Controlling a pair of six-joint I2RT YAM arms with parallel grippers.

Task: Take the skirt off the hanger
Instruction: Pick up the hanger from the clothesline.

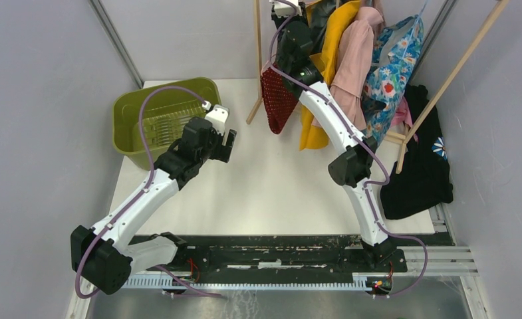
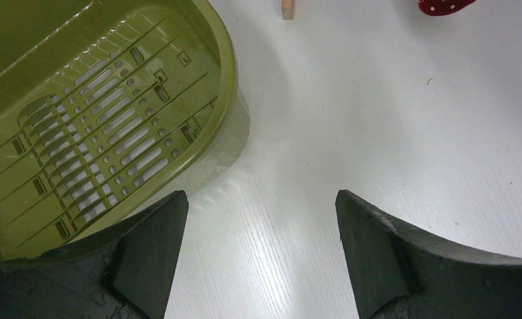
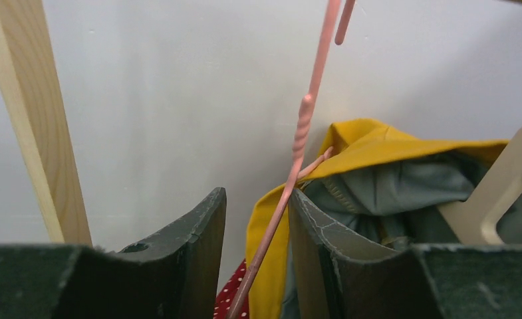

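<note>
The red white-dotted skirt (image 1: pixel 278 100) hangs at the left end of the wooden rack from a pink wire hanger (image 3: pixel 301 133). A bit of it shows low in the right wrist view (image 3: pixel 231 299) and at the top of the left wrist view (image 2: pixel 444 6). My right gripper (image 1: pixel 290 12) is raised at the hanger's neck. In its wrist view (image 3: pixel 257 193) the jaws stand partly open around the wire, which rests against the right finger (image 3: pixel 311 226); the left finger is apart from it. My left gripper (image 1: pixel 226 143) is open and empty over the table (image 2: pixel 261 199), beside the basket.
An olive green basket (image 1: pixel 131 113) sits at the back left, its rim (image 2: pixel 225 60) close to my left fingers. The rack's post (image 1: pixel 257 40) stands left of the skirt (image 3: pixel 38 133). Yellow (image 1: pixel 331 53), pink (image 1: pixel 354 60), floral (image 1: pixel 394 60) and black (image 1: pixel 421 166) garments hang to the right.
</note>
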